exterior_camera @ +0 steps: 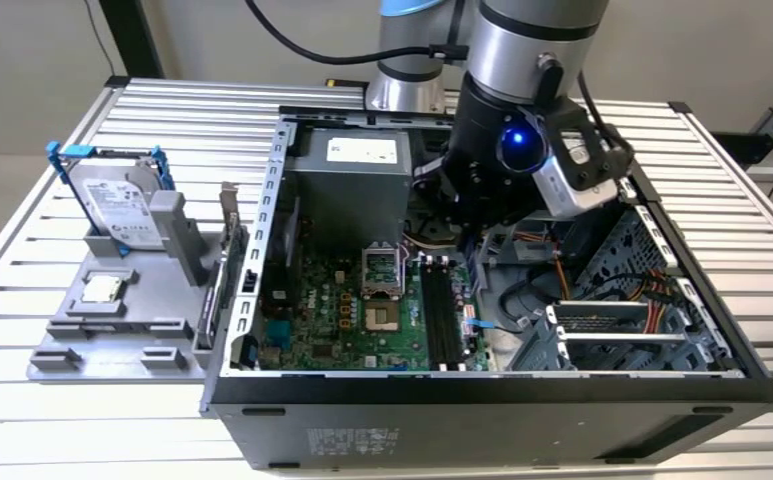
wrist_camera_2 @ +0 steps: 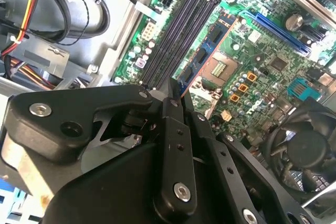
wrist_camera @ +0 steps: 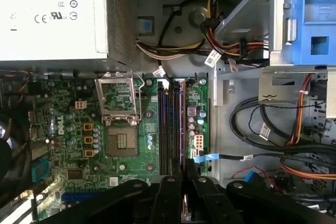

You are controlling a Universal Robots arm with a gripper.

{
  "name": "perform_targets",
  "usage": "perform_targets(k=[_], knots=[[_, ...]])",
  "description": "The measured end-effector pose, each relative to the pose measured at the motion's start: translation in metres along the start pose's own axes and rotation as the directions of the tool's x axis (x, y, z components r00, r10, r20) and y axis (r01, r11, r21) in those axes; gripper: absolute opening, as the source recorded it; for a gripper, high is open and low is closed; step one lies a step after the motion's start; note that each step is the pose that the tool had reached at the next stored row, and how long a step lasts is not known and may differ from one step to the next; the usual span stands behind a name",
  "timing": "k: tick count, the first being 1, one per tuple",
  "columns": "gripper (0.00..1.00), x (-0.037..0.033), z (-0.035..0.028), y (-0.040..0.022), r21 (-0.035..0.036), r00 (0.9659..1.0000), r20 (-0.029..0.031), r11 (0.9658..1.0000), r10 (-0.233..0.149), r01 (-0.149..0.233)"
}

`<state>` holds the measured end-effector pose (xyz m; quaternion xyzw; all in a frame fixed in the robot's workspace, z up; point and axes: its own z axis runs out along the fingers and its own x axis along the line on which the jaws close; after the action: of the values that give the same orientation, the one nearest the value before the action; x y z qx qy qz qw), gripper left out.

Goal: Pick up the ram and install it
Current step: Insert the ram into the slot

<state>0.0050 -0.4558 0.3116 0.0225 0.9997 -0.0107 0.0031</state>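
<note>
Gripper (wrist_camera_2: 178, 94): fingers closed on the ram (wrist_camera_2: 207, 56) — stick juts out past the fingertips, edge-on.
Ram: over the motherboard (wrist_camera_2: 262, 72), just beside the black memory slots (wrist_camera_2: 181, 30) — not seated.
Ext. view: gripper (exterior_camera: 473, 225) inside the PC case (exterior_camera: 493, 390).

The case (exterior_camera: 493, 395) is lying open on the bench (exterior_camera: 159, 110), with the board (exterior_camera: 359, 320) sitting on its floor. The slots (exterior_camera: 442, 310) are running along the board's side toward the exterior view's right, and the socket (exterior_camera: 383, 290) is sitting at their 9 o'clock. The supply (exterior_camera: 349, 180) is standing at the board's 12 o'clock. The end effector (exterior_camera: 473, 225) is hanging over the slots' far end, gripping the ram (wrist_camera_2: 210, 51) above them. A stand (exterior_camera: 119, 320) is sitting at the case's 9 o'clock, carrying a drive (exterior_camera: 117, 205) behind a chip (exterior_camera: 102, 290).
</note>
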Motion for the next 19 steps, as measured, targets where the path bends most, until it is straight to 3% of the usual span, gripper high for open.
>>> perform_targets(k=[19], knots=[[0.00,0.0001,0.0091,0.0011,0.0079,1.0000,0.0004,1.0000,0.002,-0.002]])
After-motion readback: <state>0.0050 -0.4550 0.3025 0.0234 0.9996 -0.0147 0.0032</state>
